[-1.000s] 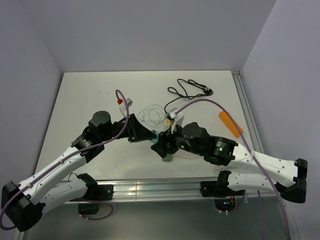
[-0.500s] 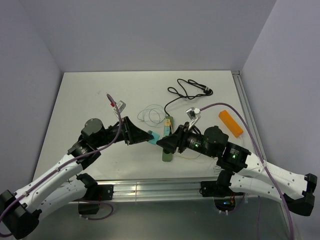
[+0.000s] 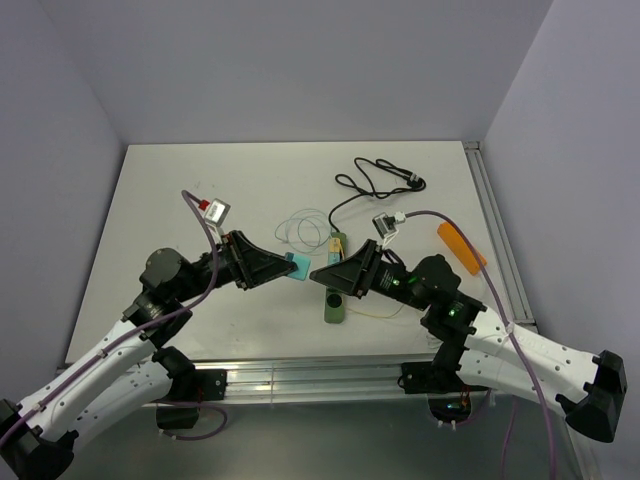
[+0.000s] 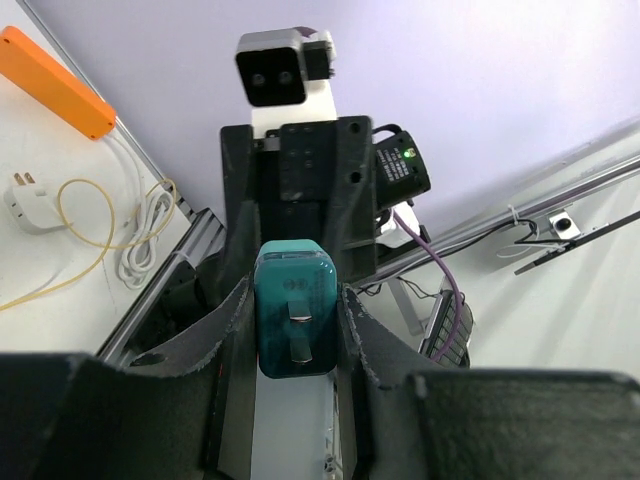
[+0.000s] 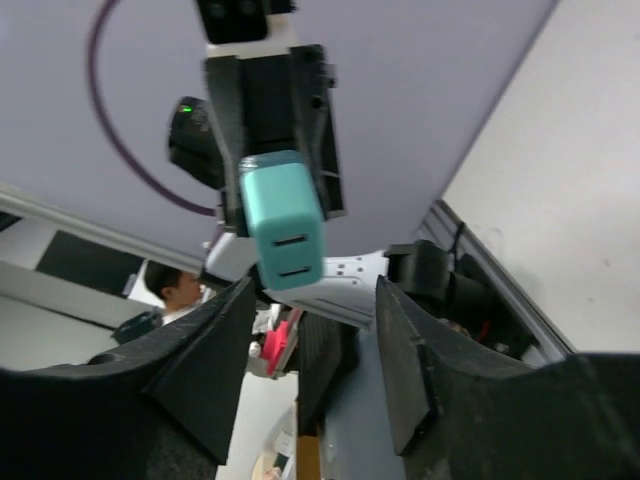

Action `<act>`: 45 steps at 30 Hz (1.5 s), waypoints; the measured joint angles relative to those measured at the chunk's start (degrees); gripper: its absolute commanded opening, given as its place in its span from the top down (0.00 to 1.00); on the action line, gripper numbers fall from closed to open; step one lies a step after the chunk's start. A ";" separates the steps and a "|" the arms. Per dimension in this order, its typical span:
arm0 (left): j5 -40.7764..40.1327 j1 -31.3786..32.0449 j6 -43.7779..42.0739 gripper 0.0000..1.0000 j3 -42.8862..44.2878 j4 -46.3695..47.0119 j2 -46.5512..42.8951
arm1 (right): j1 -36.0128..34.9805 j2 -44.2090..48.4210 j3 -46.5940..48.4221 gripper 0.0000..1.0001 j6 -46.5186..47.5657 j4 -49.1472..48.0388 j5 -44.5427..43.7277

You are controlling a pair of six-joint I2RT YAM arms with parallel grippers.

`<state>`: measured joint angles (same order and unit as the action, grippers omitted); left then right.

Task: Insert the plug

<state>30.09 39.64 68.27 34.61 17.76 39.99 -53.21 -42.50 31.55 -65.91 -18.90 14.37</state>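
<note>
It was a robotics lab test cell; a white table stood boxed in by plain blank walls; two white-shelled arms were bolted to an aluminium rail at its near edge; a person showed beyond it in the right wrist view.

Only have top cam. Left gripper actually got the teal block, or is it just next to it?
Observer: Got it. The left wrist view shows the left gripper with a finger pressed on each side of the teal block.
Operator: Which face points outward?
Observer: The slotted one. The right wrist view shows two slots on it.
Operator: Right gripper open?
Observer: Open. The right gripper has its fingers spread wider than the block.
</note>
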 measured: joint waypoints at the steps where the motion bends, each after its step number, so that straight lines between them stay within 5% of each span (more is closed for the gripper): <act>1: -0.04 0.00 0.07 1.00 0.00 -0.02 -0.04 | 0.00 0.20 -0.09 0.37 -0.42 -1.25 0.28; 8: -0.13 0.00 0.13 1.00 0.00 -0.02 -0.02 | 0.00 -0.20 -0.17 0.38 -1.64 -7.34 2.12; 19: -0.09 0.00 1.46 1.00 0.00 0.96 0.33 | 0.00 -6.62 0.07 0.56 -2.23 -11.93 4.35; 27: 0.02 0.00 2.82 1.00 -1.07 2.58 0.35 | 0.00 -7.21 0.44 0.57 -1.79 -12.94 4.37; 29: 0.02 0.00 3.37 1.00 -1.64 3.06 0.35 | 0.00 -7.74 0.61 0.65 -1.51 -12.92 4.42; 30: 0.00 -0.02 3.58 1.00 -1.77 3.21 0.35 | 0.00 -7.96 0.72 0.90 -1.38 -12.90 4.44; 31: -0.02 -0.07 3.85 1.00 -1.86 3.54 0.35 | 0.00 -8.11 0.98 1.00 -0.70 -12.85 4.57; 32: -0.26 -0.15 4.35 0.99 -1.90 3.80 0.35 | 0.11 -8.15 1.25 1.00 -0.11 -12.68 4.63; 35: -0.74 -0.28 4.04 0.47 -1.81 3.74 0.33 | 0.24 -8.13 2.99 1.00 0.98 -9.73 4.52; 36: -1.27 -0.28 2.93 0.39 -1.57 3.06 0.28 | 0.22 -7.98 3.82 1.00 1.53 -7.80 4.42; 42: -8.28 0.04 -4.63 0.02 3.76 -14.88 -1.01 | 0.22 -3.85 10.05 1.00 7.39 12.07 -0.35; 45: -16.33 0.09 -8.00 0.00 7.02 -24.98 -2.86 | 0.22 -1.53 14.80 1.00 10.73 24.09 -3.82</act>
<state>13.76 39.72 60.27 41.63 -7.22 37.12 -52.99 -44.03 46.35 -55.18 5.19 10.55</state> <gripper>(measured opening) 0.989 0.345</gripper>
